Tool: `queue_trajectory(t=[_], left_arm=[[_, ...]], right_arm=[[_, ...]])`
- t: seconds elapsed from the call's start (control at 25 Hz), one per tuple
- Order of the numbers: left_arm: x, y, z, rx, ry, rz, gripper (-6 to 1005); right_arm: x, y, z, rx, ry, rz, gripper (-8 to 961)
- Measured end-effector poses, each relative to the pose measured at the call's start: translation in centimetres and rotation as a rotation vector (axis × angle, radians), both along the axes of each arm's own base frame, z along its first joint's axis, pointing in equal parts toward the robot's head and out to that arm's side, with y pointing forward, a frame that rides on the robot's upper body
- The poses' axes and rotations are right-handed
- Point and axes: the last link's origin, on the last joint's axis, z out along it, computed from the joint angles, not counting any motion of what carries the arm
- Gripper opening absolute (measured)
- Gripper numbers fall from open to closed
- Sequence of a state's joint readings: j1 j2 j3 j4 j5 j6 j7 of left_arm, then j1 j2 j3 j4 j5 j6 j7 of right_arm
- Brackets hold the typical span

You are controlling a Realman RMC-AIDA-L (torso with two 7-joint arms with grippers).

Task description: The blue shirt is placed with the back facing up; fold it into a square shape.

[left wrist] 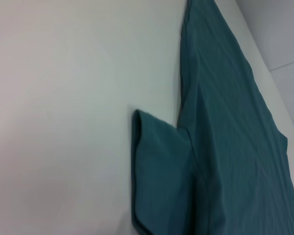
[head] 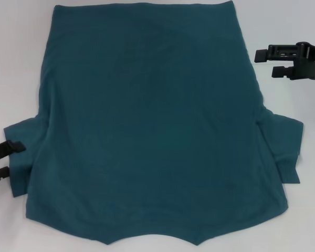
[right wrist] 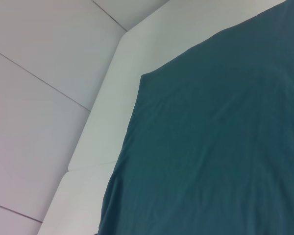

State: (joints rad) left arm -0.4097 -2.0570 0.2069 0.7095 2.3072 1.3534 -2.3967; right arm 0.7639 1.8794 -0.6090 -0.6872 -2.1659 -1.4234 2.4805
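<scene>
The blue shirt [head: 147, 121] lies spread flat on the white table [head: 16, 52], plain side up, hem at the far side and neck notch at the near edge. My left gripper [head: 4, 161] is open at the outer edge of the left sleeve [head: 23, 152], its upper finger over the cloth. That sleeve [left wrist: 157, 171] and the shirt's side [left wrist: 225, 122] take up the right part of the left wrist view. My right gripper [head: 266, 62] hovers open just right of the shirt's far right side, holding nothing. The right wrist view shows the shirt's hem corner [right wrist: 210, 137].
Bare white table [left wrist: 63, 98] runs along both sides of the shirt. The table's edge [right wrist: 103, 112] and a grey tiled floor [right wrist: 34, 44] show beyond the hem corner. The right sleeve [head: 283, 147] sticks out with its cuff folded.
</scene>
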Motion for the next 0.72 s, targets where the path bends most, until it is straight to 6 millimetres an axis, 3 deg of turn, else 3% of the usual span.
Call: queue_trajectory(t=[0.44, 0.72], left_arm=[[0.3, 1.0, -1.1, -0.024, 0.020, 0.001, 843], [0.2, 1.4, -0.7, -0.016, 0.044, 0.000, 835]], right_arm=[[0.1, 0.0, 0.1, 0.001, -0.001, -0.001, 945], [0.1, -0.1, 0.1, -0.002, 0.000, -0.001, 945]])
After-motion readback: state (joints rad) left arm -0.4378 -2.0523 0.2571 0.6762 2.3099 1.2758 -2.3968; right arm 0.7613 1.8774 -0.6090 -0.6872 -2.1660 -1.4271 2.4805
